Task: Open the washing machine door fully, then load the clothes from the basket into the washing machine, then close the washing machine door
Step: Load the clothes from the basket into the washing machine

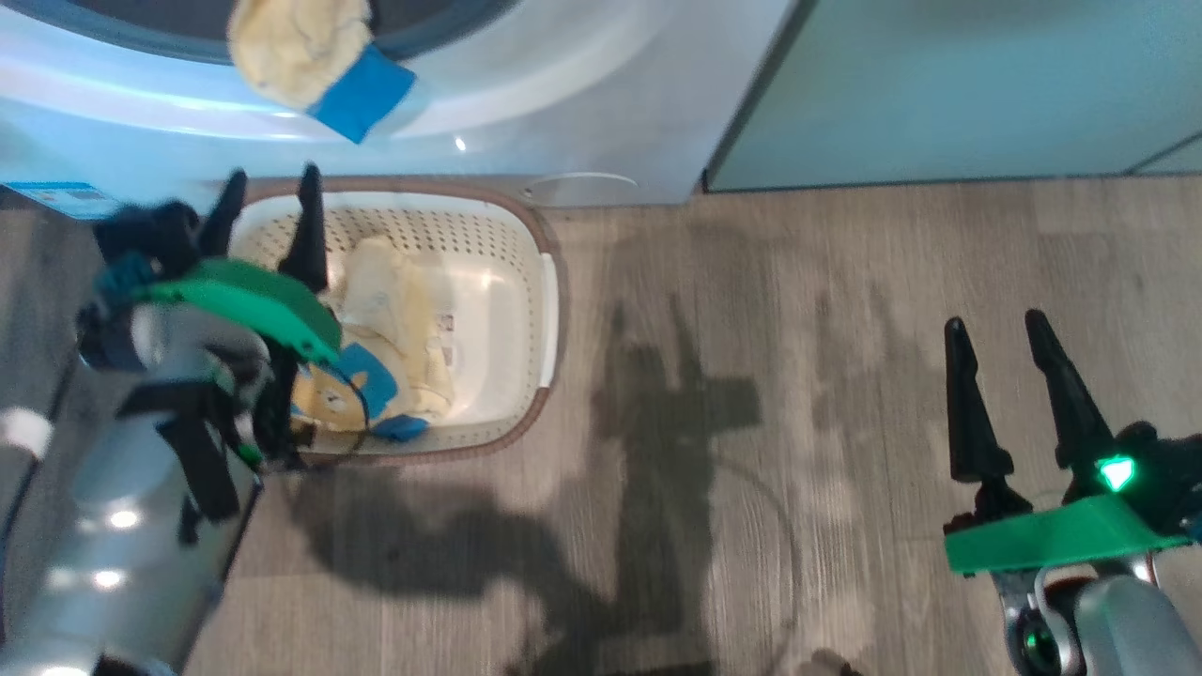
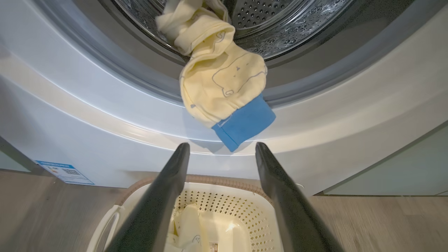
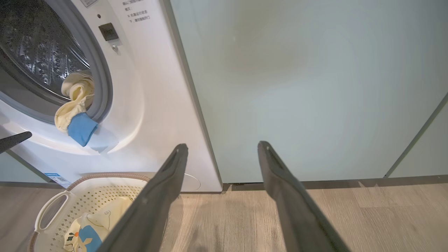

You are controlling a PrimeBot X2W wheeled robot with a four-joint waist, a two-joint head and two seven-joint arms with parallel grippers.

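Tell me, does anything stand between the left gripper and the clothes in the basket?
Nothing visible does. The left gripper hangs open above the basket, and the clothes lie uncovered in it. Another garment hangs from the washing machine, higher up.

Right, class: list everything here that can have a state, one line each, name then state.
washing machine: opening uncovered, drum exposed
hanging garment: draped over the opening's rim, blue cuff outside
basket: on floor, clothes inside
left gripper: open, empty, over basket
right gripper: open, empty, over floor
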